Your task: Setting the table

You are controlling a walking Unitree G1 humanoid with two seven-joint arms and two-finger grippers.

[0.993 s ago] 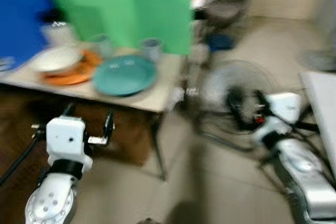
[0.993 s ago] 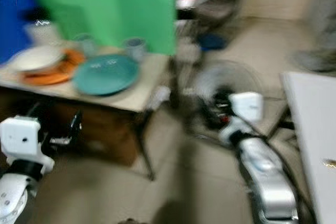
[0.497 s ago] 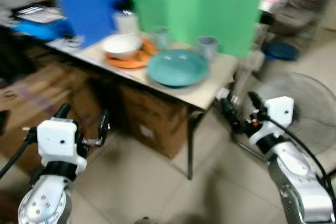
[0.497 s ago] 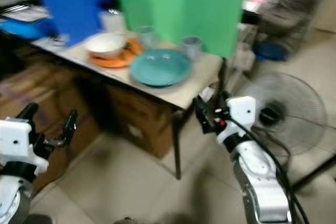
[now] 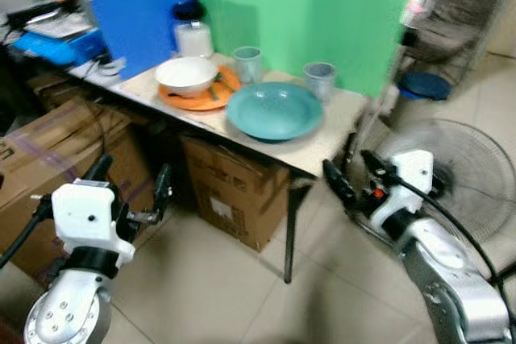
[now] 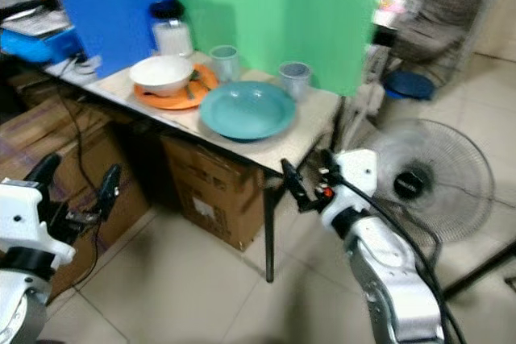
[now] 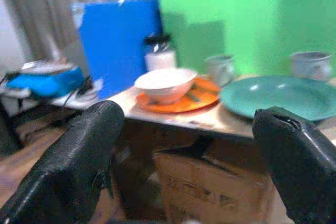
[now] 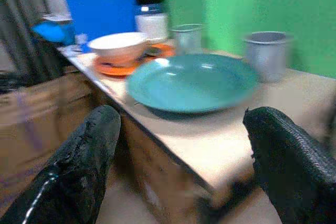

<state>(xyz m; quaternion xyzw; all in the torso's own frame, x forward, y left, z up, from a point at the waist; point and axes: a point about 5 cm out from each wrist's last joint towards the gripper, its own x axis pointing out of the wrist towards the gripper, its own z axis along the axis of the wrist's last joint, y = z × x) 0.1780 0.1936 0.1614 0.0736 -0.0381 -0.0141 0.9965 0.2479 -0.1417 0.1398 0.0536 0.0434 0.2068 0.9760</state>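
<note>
We have swung round to face the table (image 5: 318, 155) squarely, so the teal plate (image 5: 274, 110), white bowl (image 5: 186, 75) and two cups now sit ahead of our left gripper (image 5: 129, 187) and right gripper (image 5: 355, 173), both spread wide and empty, nothing grasped yet.

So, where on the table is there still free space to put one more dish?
The barest patch is the near right corner of the beige table, between the large teal plate and the table's edge. The left end is crowded: white bowl on the orange plate, white jar; two grey cups stand at the middle and right of the back.
</note>
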